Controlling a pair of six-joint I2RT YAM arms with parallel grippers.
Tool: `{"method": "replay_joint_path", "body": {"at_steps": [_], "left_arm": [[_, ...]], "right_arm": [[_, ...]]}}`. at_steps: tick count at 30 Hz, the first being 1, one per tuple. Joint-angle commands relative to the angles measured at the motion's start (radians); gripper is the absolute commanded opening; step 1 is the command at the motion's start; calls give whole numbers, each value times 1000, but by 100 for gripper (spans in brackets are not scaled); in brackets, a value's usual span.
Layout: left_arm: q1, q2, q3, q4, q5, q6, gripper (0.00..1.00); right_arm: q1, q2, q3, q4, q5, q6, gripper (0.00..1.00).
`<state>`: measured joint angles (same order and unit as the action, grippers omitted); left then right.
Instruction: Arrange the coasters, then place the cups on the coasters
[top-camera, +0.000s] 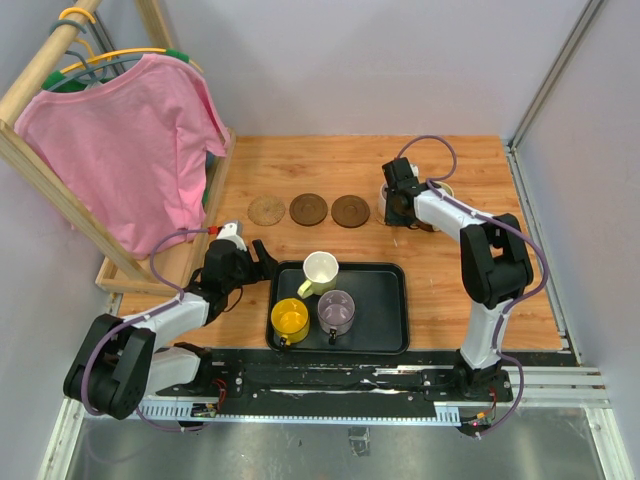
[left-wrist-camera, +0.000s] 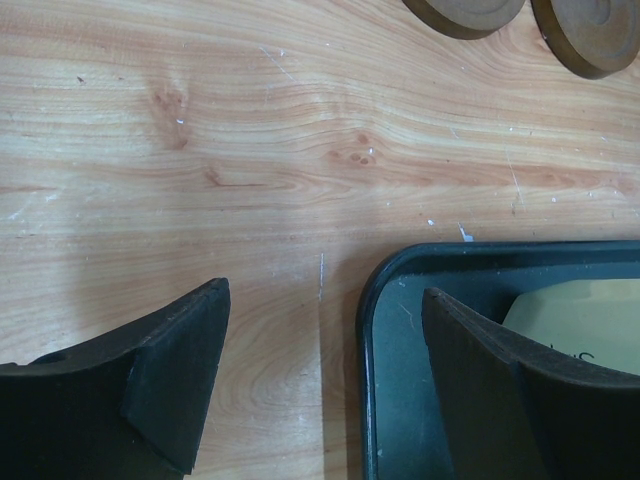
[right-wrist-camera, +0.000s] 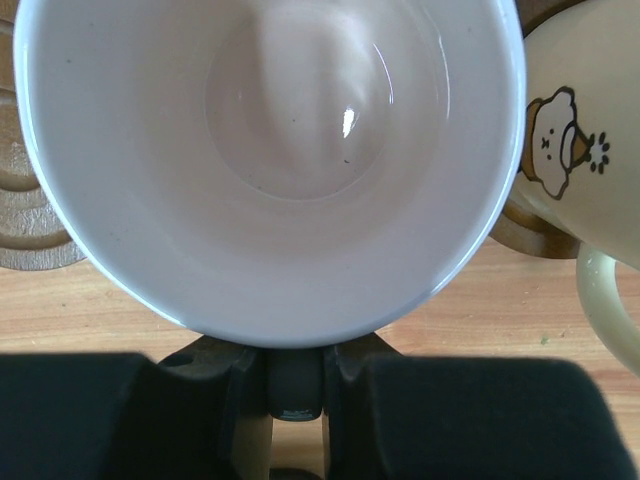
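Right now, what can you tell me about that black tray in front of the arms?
The black tray is a rectangle with rounded corners and a low raised rim, seemingly plastic. It lies flat on the wooden table, close to the arms' bases. In it stand a cream-white mug at the back, a bright yellow mug front left, a greyish purple mug beside that. The open left gripper straddles its left rim; contact is unclear.

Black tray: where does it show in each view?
Top external: black tray at low centre.
Left wrist: its corner at lower right.
Right wrist: not in it.
Shared landmark: the wooden tabletop, in all three.
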<state>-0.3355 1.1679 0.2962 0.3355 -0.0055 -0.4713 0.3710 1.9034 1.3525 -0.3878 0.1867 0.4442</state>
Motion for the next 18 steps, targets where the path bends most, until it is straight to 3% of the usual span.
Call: {"method": "replay_joint_path", "body": {"at_steps": [1, 8, 14, 18], "left_arm": [[-5, 10, 27, 29, 4, 14, 81], [-4, 19, 27, 36, 9, 11, 81], [-5, 22, 25, 37, 9, 11, 81], [-5, 19, 23, 37, 10, 10, 81]], "right_arm": [[-7, -51, -15, 12, -26, 15, 6], [-2, -65, -15, -4, -21, 11, 11], [2, -65, -7, -19, 1, 9, 44], [7, -65, -4, -25, 10, -1, 53]]}}
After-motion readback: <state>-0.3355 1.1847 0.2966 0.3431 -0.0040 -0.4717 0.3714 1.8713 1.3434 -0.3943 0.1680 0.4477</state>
